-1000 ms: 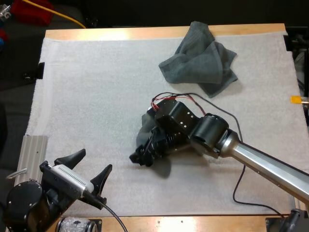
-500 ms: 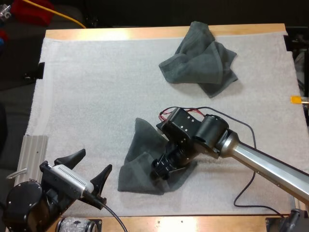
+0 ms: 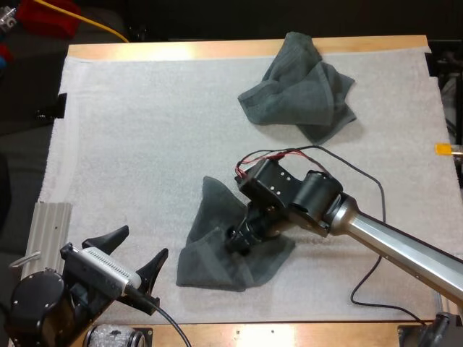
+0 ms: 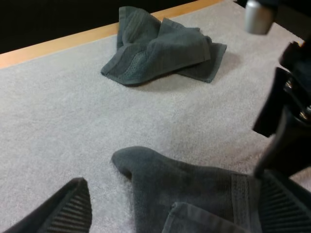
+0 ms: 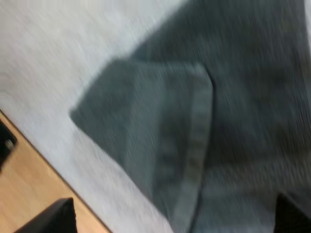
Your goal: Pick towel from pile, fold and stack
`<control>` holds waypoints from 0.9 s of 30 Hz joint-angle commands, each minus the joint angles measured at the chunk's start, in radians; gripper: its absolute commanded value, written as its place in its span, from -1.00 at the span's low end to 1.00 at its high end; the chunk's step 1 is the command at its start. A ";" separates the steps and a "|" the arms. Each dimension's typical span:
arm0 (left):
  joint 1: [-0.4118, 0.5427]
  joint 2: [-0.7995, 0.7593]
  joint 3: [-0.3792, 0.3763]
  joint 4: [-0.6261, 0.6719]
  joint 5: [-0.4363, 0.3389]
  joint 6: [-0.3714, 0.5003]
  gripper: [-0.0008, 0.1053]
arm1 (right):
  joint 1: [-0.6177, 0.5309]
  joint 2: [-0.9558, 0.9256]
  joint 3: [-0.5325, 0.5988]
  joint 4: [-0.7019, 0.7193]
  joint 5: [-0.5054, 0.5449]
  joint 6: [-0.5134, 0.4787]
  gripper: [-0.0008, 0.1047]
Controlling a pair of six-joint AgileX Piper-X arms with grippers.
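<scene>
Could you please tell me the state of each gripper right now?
Left gripper: open, holding nothing.
Right gripper: open, above the near towel.

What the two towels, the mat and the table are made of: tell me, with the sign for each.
Near towel and far towel: soft woven cloth, likely cotton terry. They are matte grey-green, lie in limp folds and have a woven band near the hem.
Mat: white, matte, finely pebbled. It could be foam or fabric; I cannot tell which.
Table: light wood look, smooth with a slight sheen. Solid or veneer is unclear.
</scene>
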 commanded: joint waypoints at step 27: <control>-0.003 0.003 -0.006 0.078 0.006 -0.007 0.30 | -0.100 0.199 0.005 -0.165 -0.229 -0.099 0.49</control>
